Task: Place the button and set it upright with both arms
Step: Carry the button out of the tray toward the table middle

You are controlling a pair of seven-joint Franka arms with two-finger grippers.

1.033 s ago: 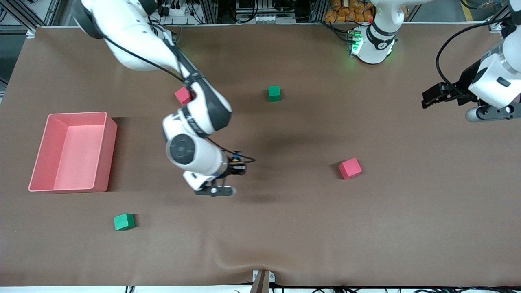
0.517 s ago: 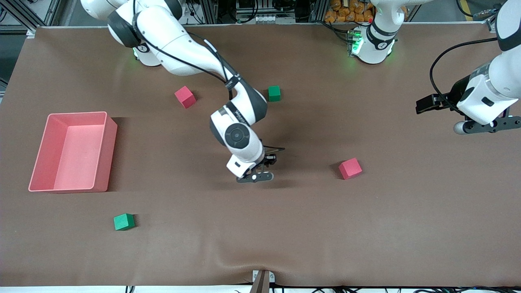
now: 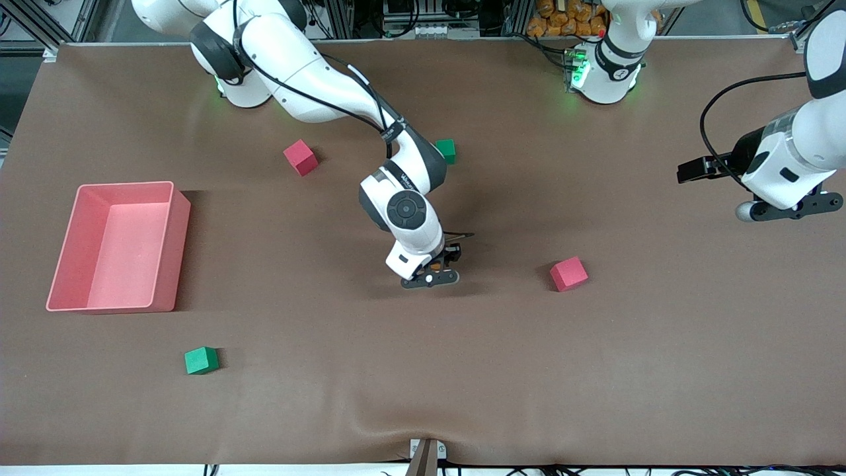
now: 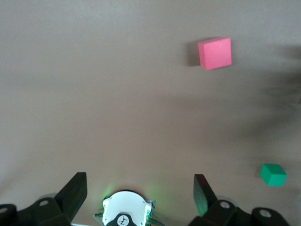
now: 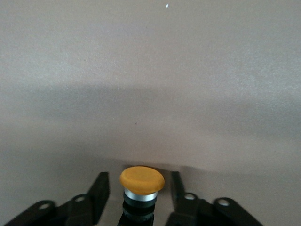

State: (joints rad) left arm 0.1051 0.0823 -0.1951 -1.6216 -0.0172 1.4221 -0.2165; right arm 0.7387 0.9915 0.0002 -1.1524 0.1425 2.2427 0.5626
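Two arms are working. Near the frame's middle, the right pincer (image 3: 441, 266) is opening around the button (image 5: 141, 184) on the desk (image 3: 423, 370); rising slowly and straight should keep it standing. At the frame's right edge, the left pincer (image 4: 139, 188) is waiting, spread wide.

Quick headcount from where I'm standing: two white robot arms, the right arm (image 3: 317, 86) and the left arm (image 3: 793, 155). Two red cubes, one (image 3: 300, 157) up toward the bases and one (image 3: 568, 274) nearer the middle. Two green cubes, one (image 3: 447, 150) half tucked beside the right arm, one (image 3: 201, 360) down nearer the camera. One pink bin (image 3: 168, 248). One orange-capped button (image 5: 141, 179).
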